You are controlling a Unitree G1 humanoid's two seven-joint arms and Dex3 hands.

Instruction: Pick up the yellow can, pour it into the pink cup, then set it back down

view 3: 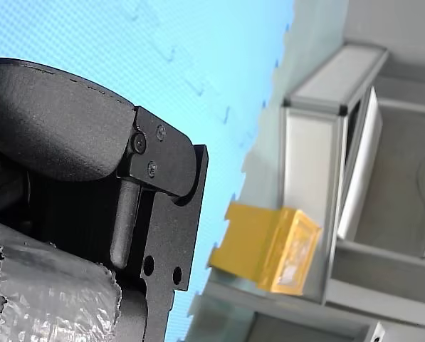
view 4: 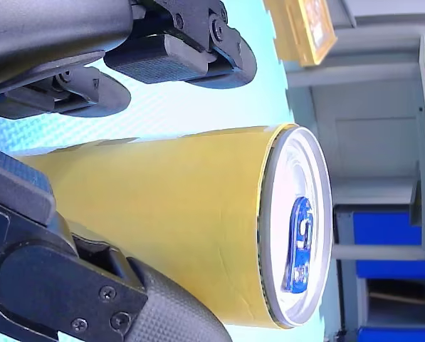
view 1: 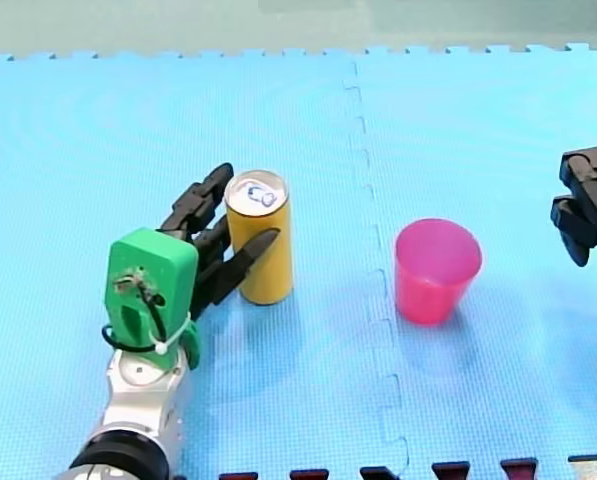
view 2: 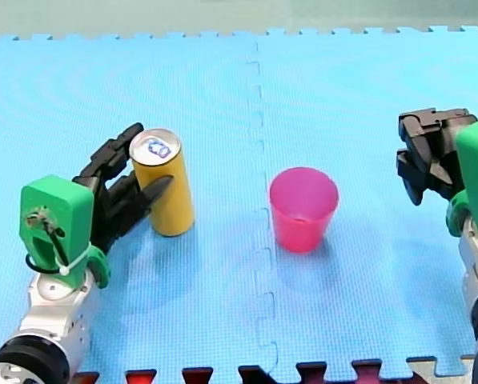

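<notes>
**Pre-grasp on the can, lift not started**

Got the left hand bracketing the yellow can from the can's left: one finger across the near wall, touching; two more round the far side. In the second wrist view, shows a strip of mat between those two and the can, so reads as cupped round it, not clamped. Comes in low from the near-left, palm toward the can. Has the can upright on the blue foam mat, long axis vertical, lid up. Puts the pink cup to the can's right, well apart, mouth up, across the mat seam. Finds the right hand out at the right edge beyond the cup, holding nothing; can't tell open or closed. Probably needs a squeeze first, then straight up and a carry rightward to the cup.
</notes>
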